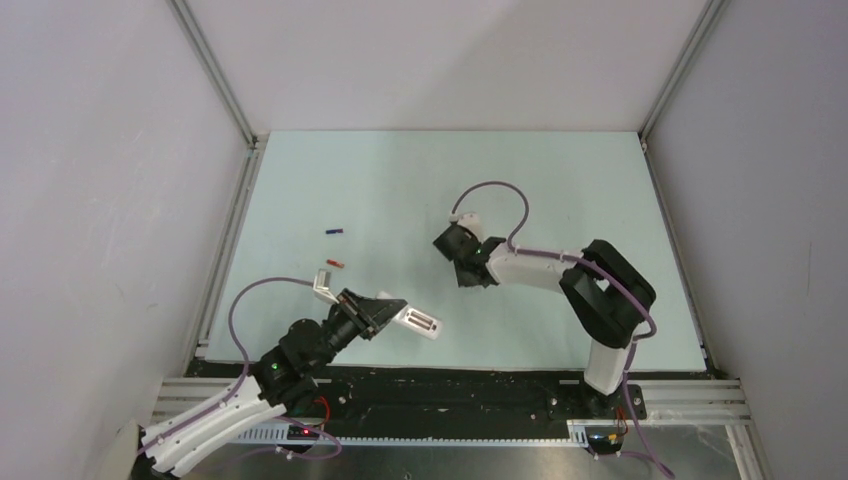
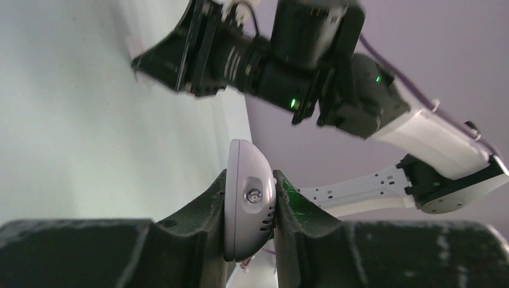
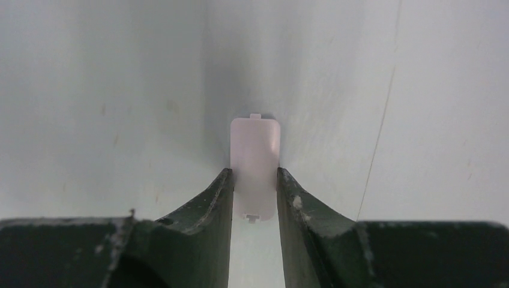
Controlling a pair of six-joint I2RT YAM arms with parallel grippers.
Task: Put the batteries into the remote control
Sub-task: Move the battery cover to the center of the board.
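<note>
Pale grey walls (image 1: 90, 200) and aluminium rails close in a mint-green tabletop (image 1: 560, 180). It carries very little.

The right arm (image 1: 605, 300) rises from the near right corner and folds back toward the middle. The left arm (image 1: 300, 350) lies low along the near left edge.

The left tool (image 1: 388, 313) is clamped tight on the remote control (image 1: 421, 323). The white handset sticks out to the right of the tool, close to the near edge of the tabletop and slightly left of centre. From the left wrist it shows end-on, squeezed between the two dark fingers (image 2: 207, 210). It is held clear of the surface.

The right tool (image 1: 452, 243) sits near the middle of the tabletop, its jaws drawn narrow onto a small white cover plate (image 3: 255, 150). The plate is pinched by its long sides, and its tabbed end points away from the wrist.

The two batteries lie loose on the left half, beyond the left tool and apart from each other. The red-orange battery (image 1: 335, 264) is the nearer one, and the dark blue battery (image 1: 334, 232) lies just past it.
</note>
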